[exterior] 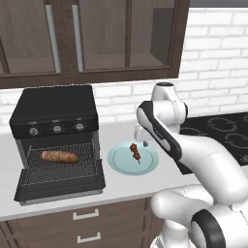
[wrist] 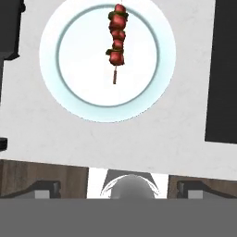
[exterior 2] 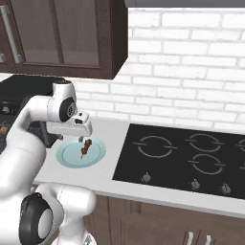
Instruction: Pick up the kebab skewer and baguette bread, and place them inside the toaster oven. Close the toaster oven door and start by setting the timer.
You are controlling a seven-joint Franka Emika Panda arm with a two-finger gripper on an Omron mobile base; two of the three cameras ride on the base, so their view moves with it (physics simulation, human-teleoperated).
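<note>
One skewer (wrist: pixel 116 40) lies on the plate (wrist: pixel 65 99), which sits on the surface just right of the oven (exterior: pixel 55 121). One baguette (exterior: pixel 59 156) already rests on the oven's rack, and the door (exterior: pixel 60 186) hangs open. The tool (exterior: pixel 141 141) hovers above the plate, jaws spread wide and empty. The skewer looks light and stiff, with lumpy chunks that may roll or slip. Pinching across the chunky middle probably beats taking the thin bare stick end. The oven has three knobs.

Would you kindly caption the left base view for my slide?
Baguette bread on the open toaster oven rack; kebab skewer still on the plate.
</note>
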